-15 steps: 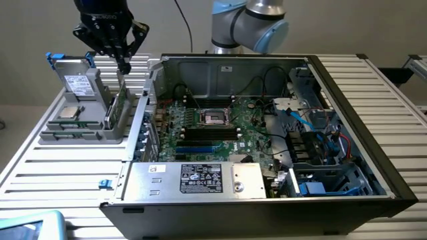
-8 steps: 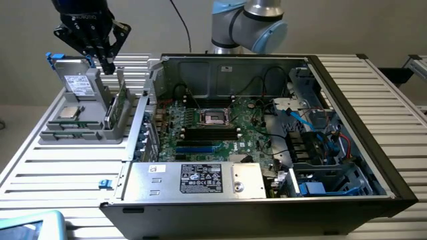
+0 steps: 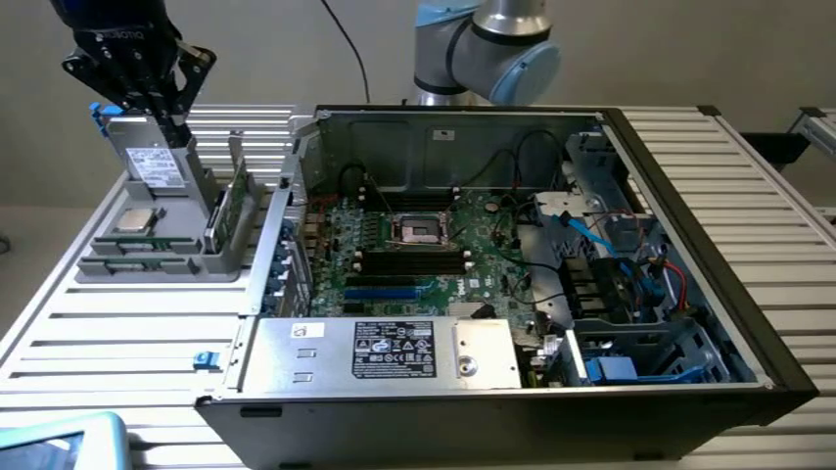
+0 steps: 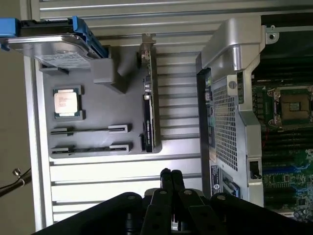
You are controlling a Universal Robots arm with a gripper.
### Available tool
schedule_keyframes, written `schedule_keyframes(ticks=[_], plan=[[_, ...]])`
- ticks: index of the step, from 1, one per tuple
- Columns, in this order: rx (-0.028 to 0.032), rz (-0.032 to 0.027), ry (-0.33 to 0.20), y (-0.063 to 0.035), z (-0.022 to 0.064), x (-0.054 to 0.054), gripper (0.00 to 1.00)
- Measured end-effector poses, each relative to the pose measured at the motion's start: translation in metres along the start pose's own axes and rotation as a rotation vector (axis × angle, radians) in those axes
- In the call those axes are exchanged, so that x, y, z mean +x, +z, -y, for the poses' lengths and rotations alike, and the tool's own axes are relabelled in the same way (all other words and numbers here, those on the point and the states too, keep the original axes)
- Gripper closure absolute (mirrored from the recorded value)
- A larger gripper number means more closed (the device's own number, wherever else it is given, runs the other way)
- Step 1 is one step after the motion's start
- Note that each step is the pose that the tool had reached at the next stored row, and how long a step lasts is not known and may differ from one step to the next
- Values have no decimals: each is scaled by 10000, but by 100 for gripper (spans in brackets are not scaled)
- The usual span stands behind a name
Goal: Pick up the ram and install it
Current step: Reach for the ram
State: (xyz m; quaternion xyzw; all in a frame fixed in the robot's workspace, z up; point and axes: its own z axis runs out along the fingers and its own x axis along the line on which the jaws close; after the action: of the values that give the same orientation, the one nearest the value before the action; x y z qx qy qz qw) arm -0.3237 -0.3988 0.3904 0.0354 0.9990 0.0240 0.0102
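Two ram sticks stand on edge in the grey holder tray (image 3: pixel 157 266), seen as thin strips, one ram stick (image 4: pixel 90 129) beside the other ram stick (image 4: pixel 90 148); in the exterior view they are the greenish strips (image 3: pixel 133 248) near the tray's front. My gripper (image 3: pixel 172 125) hangs above the tray's back part, over the hard drive, at the exterior view's upper left. Its fingertips (image 4: pixel 166 175) press together with nothing between them, a short way off the tray's edge in the wrist view. The black memory slots (image 3: pixel 411 259) lie on the motherboard inside the open case.
The tray also holds a square silver processor (image 4: pixel 67 103), a hard drive in a blue bracket (image 4: pixel 54 46) and an upright expansion card (image 4: pixel 149 107). The open computer case (image 3: pixel 679 196) fills the middle of the slatted table, its wall (image 4: pixel 220 98) close beside the tray.
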Motion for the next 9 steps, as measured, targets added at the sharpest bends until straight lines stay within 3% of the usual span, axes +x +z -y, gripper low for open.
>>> schedule_keyframes(ticks=[9], plan=[[0, 0, 0, 30, 27, 411, 89]])
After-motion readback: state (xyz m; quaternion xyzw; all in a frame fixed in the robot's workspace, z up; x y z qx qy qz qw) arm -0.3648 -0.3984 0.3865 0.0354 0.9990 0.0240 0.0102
